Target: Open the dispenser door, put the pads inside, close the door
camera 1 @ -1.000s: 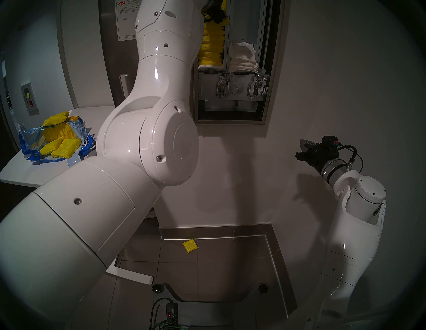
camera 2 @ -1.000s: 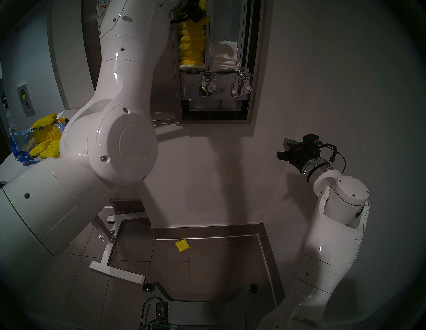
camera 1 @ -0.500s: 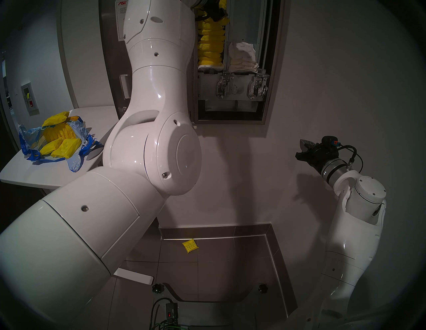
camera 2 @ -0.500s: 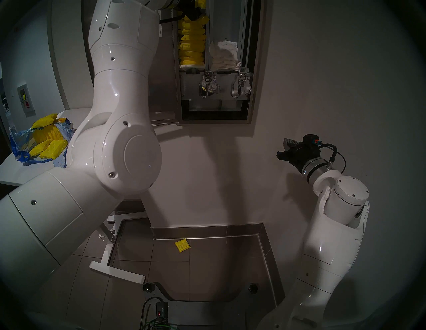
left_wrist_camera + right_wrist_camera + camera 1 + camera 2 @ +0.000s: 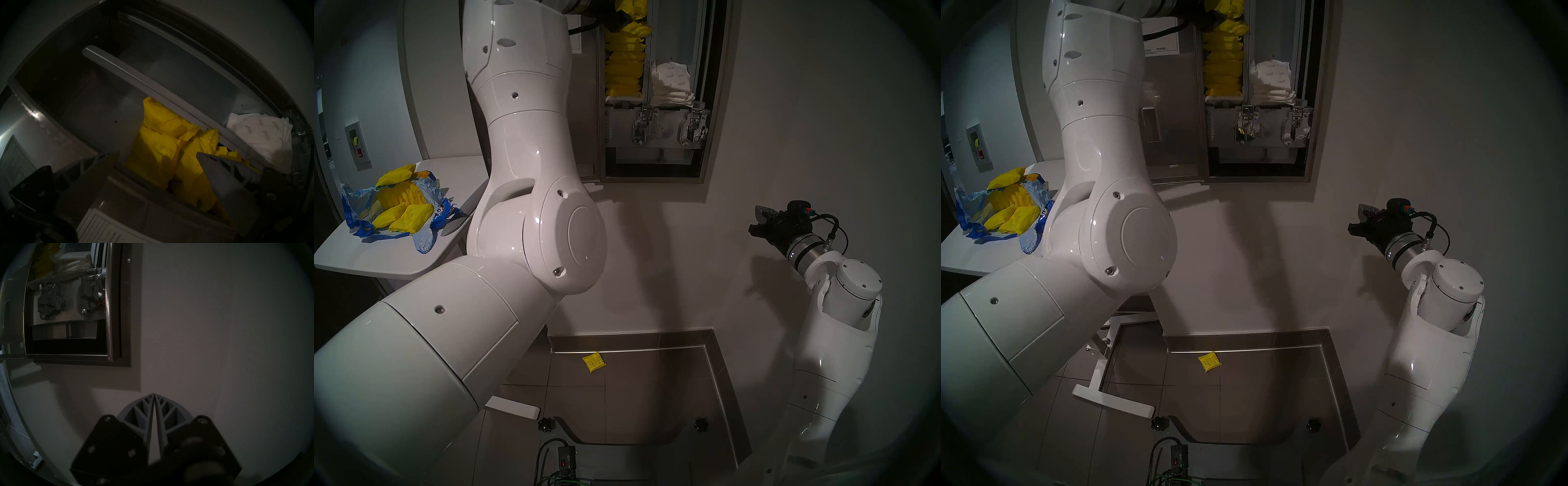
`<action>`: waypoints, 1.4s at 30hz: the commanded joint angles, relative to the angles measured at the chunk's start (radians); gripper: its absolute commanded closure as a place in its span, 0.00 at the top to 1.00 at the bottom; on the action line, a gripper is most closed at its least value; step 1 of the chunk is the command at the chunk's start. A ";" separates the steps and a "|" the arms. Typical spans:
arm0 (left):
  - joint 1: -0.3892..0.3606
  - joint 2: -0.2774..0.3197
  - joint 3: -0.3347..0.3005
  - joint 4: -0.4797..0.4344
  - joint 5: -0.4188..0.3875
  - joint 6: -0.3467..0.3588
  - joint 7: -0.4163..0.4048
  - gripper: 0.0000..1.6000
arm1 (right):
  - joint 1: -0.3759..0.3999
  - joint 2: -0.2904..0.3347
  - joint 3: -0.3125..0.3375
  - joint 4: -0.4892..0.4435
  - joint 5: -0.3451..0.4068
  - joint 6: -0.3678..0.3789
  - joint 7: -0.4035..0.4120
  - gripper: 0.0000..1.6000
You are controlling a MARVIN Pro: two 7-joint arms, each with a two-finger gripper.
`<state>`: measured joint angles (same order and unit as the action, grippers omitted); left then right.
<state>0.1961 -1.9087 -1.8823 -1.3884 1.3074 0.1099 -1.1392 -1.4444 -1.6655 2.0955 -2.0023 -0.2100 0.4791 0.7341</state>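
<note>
Left wrist view: my left hand point(image 5: 158, 169) is spread, empty, just before the pads point(image 5: 163, 146); I'd withdraw straight, snagging no wrapper.

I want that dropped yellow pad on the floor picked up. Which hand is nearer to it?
Right. The right hand hangs shut beside the wall, above the dropped pad; the left hand is higher, open at the dispenser's top.

Glossy white shells on both arms point(image 5: 531, 142), seamed, dotted with small dark screws; round cap at the left elbow. Silver ring, black cable loop at twelve o'clock of the right wrist point(image 5: 806, 249). Grey ribbed fingers point(image 5: 146, 414), black mounts.
</note>
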 commanded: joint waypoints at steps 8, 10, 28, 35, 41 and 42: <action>-0.023 -0.001 -0.114 -0.225 -0.080 0.074 -0.167 1.00 | 0.020 0.006 -0.001 -0.025 0.004 -0.007 -0.001 0.26; -0.026 0.000 -0.130 -0.242 -0.087 0.085 -0.190 1.00 | 0.020 0.006 -0.002 -0.024 0.004 -0.007 -0.001 0.26; 0.006 -0.041 -0.304 -0.503 -0.152 0.250 -0.344 1.00 | 0.020 0.007 -0.002 -0.020 0.004 -0.007 -0.001 0.26; 0.063 -0.090 -0.377 -0.625 -0.161 0.329 -0.344 1.00 | 0.020 0.008 -0.002 -0.019 0.004 -0.007 -0.001 0.26; 0.138 -0.098 -0.413 -0.718 -0.170 0.388 -0.339 1.00 | 0.021 0.008 -0.002 -0.019 0.005 -0.008 -0.001 0.26; 0.145 -0.098 -0.416 -0.715 -0.174 0.397 -0.332 1.00 | 0.021 0.008 -0.002 -0.019 0.005 -0.008 -0.001 0.26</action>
<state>0.2890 -1.9845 -2.2880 -2.0134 1.1609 0.4517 -1.3965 -1.4448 -1.6635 2.0948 -1.9926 -0.2098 0.4791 0.7339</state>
